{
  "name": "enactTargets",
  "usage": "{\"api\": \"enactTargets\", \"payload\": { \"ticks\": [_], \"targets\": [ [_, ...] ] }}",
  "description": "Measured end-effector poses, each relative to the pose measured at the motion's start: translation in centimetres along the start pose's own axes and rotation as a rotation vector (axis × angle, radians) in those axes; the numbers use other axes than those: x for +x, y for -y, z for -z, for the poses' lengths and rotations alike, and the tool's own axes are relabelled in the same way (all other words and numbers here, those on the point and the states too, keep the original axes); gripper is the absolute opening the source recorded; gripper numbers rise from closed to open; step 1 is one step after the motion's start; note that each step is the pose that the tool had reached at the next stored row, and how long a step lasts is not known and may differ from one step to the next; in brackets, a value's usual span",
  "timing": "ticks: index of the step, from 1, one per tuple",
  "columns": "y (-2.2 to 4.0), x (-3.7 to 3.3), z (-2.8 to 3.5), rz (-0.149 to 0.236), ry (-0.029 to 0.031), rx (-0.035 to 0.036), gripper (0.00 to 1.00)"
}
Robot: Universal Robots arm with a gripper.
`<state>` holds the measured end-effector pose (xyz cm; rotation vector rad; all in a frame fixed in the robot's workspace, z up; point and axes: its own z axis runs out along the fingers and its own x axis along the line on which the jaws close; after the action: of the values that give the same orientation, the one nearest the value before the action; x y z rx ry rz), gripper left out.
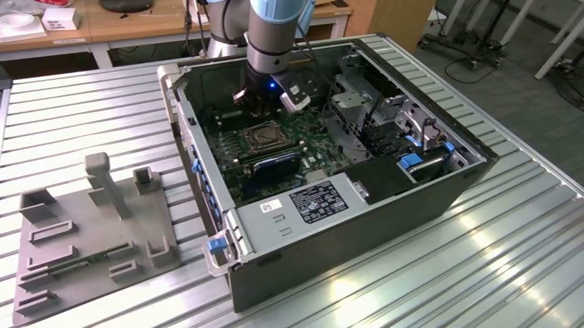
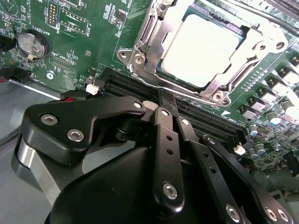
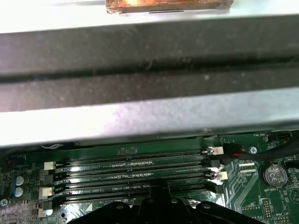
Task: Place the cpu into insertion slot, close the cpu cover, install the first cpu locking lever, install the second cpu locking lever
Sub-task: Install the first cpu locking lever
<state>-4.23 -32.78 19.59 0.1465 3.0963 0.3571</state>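
1. The gripper (image 2: 167, 97), made of matte black bolted bars, has its fingers drawn together with nothing clasped between them, above the long black memory slots (image 3: 135, 170).
2. The cpu (image 2: 205, 46), a flat pale square, sits in the insertion slot (image 1: 262, 135), with the silvery cpu cover (image 2: 152, 30) framing it.

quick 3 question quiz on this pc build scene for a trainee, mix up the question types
1. True or false: the cpu sits in the socket.
2. In the second wrist view, the gripper tip is over which part?
A. the memory slots
B. the coin battery
C. the hard drive bay
3. Fill in: in the exterior view, the grey fixture plate lies on the table to the exterior view's ____ of the computer case.

Key: 1 true; 2 A; 3 left
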Motion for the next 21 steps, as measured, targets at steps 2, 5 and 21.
{"api": "enactTargets", "payload": {
  "ticks": [2,5,21],
  "targets": [
    [-0.05,0.0,0.19,0.0,0.0001,-0.0002,0.11],
    [-0.13,-0.01,0.55,0.0,0.0001,-0.0003,0.11],
    [-0.17,0.78,1.04,0.0,0.0005,-0.0002,0.11]
  ]
}}
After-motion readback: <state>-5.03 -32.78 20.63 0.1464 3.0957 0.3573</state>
